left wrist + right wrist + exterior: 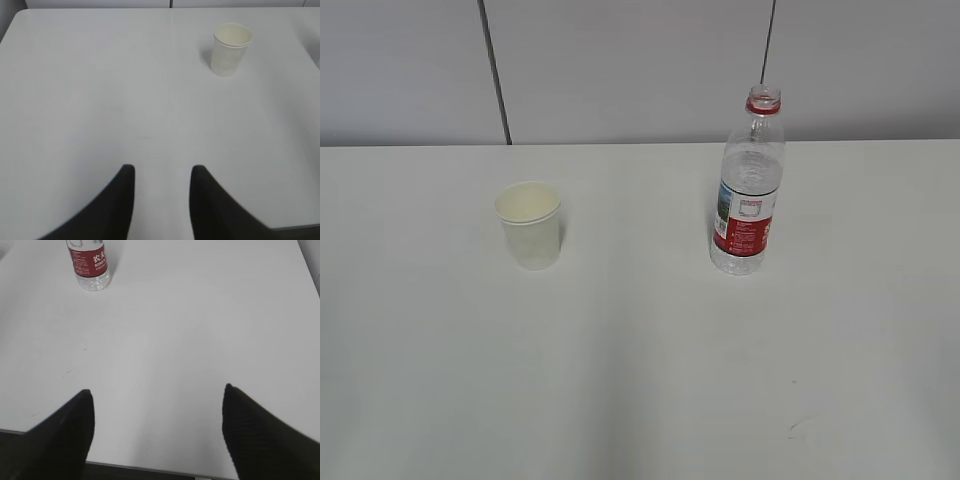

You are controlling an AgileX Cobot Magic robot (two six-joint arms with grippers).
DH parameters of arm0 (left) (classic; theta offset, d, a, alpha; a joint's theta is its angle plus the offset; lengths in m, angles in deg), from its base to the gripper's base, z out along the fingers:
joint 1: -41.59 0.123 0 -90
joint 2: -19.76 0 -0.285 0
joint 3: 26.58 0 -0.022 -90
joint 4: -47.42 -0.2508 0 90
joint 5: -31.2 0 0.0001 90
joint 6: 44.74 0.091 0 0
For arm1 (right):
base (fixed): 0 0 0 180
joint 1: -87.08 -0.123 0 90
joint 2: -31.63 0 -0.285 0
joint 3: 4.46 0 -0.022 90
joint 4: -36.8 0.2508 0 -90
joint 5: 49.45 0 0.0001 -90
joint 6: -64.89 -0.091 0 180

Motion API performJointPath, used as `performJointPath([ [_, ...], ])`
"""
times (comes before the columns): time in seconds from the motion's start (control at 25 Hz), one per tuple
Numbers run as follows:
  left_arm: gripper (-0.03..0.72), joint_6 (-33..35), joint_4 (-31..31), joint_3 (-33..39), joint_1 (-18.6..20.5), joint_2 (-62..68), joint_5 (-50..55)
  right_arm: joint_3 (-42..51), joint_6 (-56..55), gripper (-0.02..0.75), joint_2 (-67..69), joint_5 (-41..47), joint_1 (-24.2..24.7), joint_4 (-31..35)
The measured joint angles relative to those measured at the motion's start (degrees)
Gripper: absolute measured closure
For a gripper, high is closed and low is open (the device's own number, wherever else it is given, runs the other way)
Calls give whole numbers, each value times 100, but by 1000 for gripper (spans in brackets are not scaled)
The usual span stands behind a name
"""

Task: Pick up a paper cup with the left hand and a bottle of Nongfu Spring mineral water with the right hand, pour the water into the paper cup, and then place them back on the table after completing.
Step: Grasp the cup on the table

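A white paper cup (pixel 530 224) stands upright on the white table (pixel 640 380), left of centre; it also shows in the left wrist view (pixel 230 49), far ahead and to the right of my left gripper (pixel 161 170), which is open and empty. An uncapped clear bottle (pixel 749 185) with a red label stands upright to the right, holding clear water (pixel 752 170); its lower part shows in the right wrist view (pixel 90 265), far ahead and left of my right gripper (pixel 157 390), which is wide open and empty over the table's near edge. Neither arm shows in the exterior view.
A grey panelled wall (pixel 620 70) with dark seams runs behind the table. The table's near edge (pixel 150 467) lies under the right gripper. A small scuff (pixel 798 430) marks the tabletop at front right.
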Motion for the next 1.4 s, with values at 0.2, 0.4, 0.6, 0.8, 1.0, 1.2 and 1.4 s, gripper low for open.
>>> performJointPath([
  [0.2,450,0,0,0,0,0,0,0,0,151,0,0,0,0],
  [0.4,450,0,0,0,0,0,0,0,0,151,0,0,0,0],
  [0.6,450,0,0,0,0,0,0,0,0,151,0,0,0,0],
  [0.8,450,0,0,0,0,0,0,0,0,151,0,0,0,0],
  [1.0,450,0,0,0,0,0,0,-113,0,151,0,-266,0,0],
  [1.2,450,0,0,-116,0,21,-263,-215,-309,151,16,-893,0,0],
  [1.4,450,0,0,-236,0,592,-1531,-228,-380,151,803,-1613,0,0],
])
